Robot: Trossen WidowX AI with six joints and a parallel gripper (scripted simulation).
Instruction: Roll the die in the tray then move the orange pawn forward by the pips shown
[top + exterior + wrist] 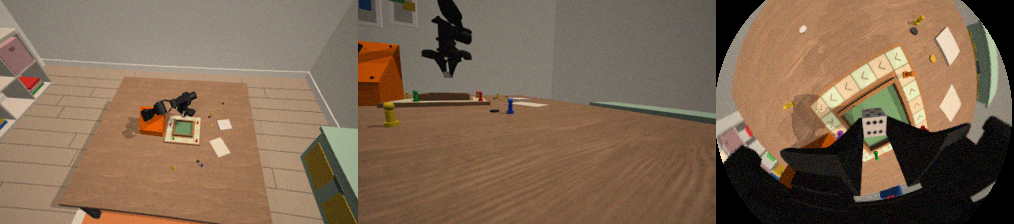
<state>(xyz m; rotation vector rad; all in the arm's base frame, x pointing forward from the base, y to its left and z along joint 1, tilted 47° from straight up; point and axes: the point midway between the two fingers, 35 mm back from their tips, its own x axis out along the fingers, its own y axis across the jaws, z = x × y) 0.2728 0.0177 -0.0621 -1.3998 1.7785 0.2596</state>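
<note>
My gripper point(447, 75) point(872, 120) is shut on the grey-white die point(874, 127), held high above the green-floored tray point(183, 128) point(888, 106). One die face with several pips is turned to the wrist camera. The orange pawn point(197, 122) point(908, 74) stands on the board point(183, 141) point(864, 76), on the square beside a corner in the wrist view. Arrows there point towards that corner, then left along the adjoining row. The purple pawn point(170, 124) point(840, 135), green pawn point(173, 138) point(415, 96) and red pawn point(196, 140) point(480, 96) also stand on the board.
An orange box point(152, 125) point(386, 75) stands left of the board. Two white cards point(224, 124) point(219, 146) lie to its right. A blue pawn point(201, 164) point(510, 107), yellow pawns point(174, 168) point(212, 114) and small discs point(198, 161) point(932, 58) are scattered around the table.
</note>
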